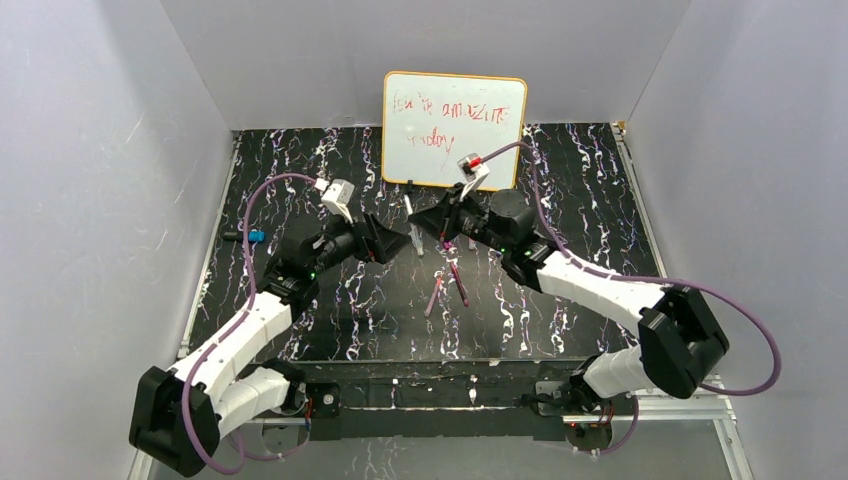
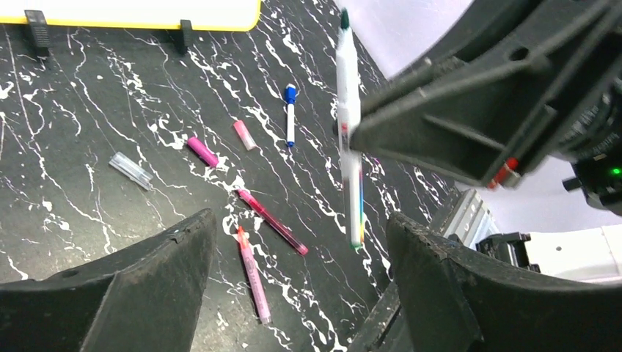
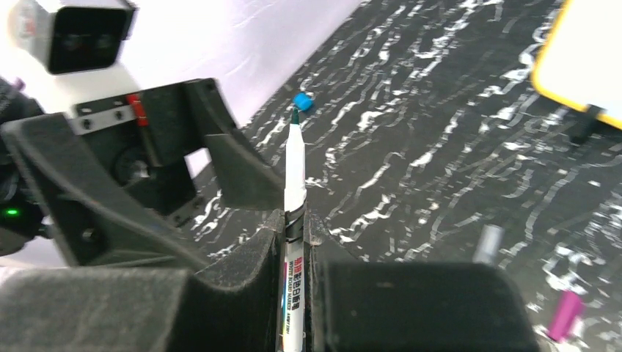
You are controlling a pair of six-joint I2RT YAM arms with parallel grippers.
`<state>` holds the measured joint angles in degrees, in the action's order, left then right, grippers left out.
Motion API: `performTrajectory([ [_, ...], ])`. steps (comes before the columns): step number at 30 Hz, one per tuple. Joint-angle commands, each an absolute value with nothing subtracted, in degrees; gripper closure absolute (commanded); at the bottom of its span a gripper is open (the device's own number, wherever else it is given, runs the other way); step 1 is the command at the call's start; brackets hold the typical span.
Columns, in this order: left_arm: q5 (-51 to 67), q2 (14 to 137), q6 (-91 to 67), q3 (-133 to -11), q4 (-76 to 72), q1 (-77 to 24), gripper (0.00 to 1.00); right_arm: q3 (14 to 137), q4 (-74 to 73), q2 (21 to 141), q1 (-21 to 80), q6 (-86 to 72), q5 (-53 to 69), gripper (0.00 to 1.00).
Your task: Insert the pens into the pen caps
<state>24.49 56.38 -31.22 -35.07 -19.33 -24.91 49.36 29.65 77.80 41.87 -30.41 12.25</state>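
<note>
White-bodied marker pen with a dark green tip (image 3: 295,169) is clamped in the right end effector (image 3: 295,224), its tip pointing out past the fingertips. The left end effector (image 2: 297,224) is spread wide and holds nothing, just beside that pen. Beyond its fingers, on the black marbled table (image 2: 73,220), lie two slim pink pens (image 2: 271,221), a magenta stubby cap (image 2: 202,152), a pale pink cap (image 2: 244,135), a clear grey cap (image 2: 130,170) and a blue-ended white pen (image 2: 290,114)

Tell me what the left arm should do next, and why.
Probably close the left end effector on the pen that the right one holds, to take it over. The right end effector is shut on an uncapped white pen, tip up, while the left is open and holds nothing.
</note>
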Motion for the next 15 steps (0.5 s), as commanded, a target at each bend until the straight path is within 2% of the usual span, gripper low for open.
performTrajectory([
  [1, 22.87, 57.88, -31.73, -36.63, -23.7, -25.68, 0.21, 54.59, 38.73, 79.75, 44.73, -32.34, 11.12, 0.93],
  [15, 23.07, 59.5, -33.18, -34.95, -27.74, -26.81, 0.48, 58.14, 42.17, 86.04, 49.39, -34.17, 11.01, 0.93],
])
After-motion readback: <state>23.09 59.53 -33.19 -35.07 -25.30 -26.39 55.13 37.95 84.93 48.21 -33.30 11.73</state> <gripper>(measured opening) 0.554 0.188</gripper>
